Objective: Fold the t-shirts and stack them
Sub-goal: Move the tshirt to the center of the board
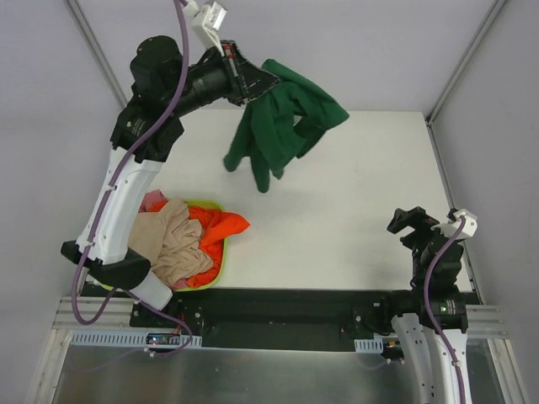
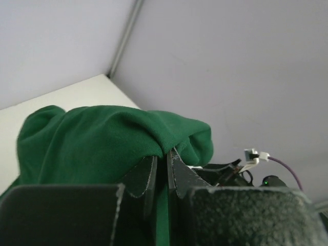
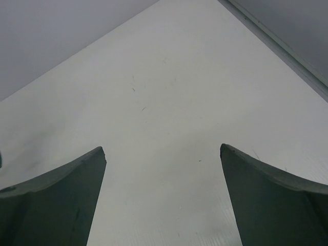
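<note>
Above the far edge of the table [image 1: 362,202], left of centre: left gripper [image 1: 268,84] clamped on the dark green t-shirt [image 1: 282,126], which hangs bunched, long axis dropping toward the surface. Right gripper [image 1: 410,223] spread wide, empty, at the near right edge, well apart.

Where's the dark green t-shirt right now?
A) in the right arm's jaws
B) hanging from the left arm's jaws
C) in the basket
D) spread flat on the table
B: the jaws of the left arm are shut on a fold of the dark green t-shirt, which hangs bunched from them.
</note>
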Available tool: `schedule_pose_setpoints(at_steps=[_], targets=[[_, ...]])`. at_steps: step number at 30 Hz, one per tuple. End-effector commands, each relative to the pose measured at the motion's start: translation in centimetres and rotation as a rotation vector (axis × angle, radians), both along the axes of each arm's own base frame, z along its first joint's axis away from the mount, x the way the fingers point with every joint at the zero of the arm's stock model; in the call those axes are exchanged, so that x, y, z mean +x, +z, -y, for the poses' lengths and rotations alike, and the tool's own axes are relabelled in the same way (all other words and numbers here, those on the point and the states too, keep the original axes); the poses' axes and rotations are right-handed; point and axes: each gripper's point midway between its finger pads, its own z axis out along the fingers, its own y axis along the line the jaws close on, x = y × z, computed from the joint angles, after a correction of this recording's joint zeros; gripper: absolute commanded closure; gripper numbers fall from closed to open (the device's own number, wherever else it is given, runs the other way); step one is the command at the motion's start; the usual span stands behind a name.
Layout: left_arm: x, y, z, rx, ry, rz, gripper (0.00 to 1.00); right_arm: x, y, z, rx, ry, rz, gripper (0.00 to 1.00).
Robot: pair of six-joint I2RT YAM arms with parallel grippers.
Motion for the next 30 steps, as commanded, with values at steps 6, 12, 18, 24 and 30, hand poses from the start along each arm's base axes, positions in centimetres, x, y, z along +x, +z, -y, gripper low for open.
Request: schedule_pose_setpoints(at_steps=[6,12,18,24,30], targets=[[1.5,-0.4,5.5,0.019,-0.095,0.105,0.93,0.0,0.5,0.1,0.003,-0.004,0.017,0.04],[8.1,-16.0,-0.6,0.309,0.317,-0.16,0.01,0.0,0.1,-0.2,0.033,-0.002,0.016,0.04],[4.8,-27.7,-2.5,0.403,0.254,-0.436,0.01,1.7,-1.5,-3.6,-0.012,0.22,-0.083,0.04],[0.4,-35.1,-1.5,0.436,0.141,-0.662,0.01,2.4,-4.1,-7.5,0.029,0.453,-0.336,0.04],[-1.8,-40.1,1.2,0.54,0.077,-0.747,0.02,3.3,-7.2,-11.6,0.12,0.682,-0.511,0.04]])
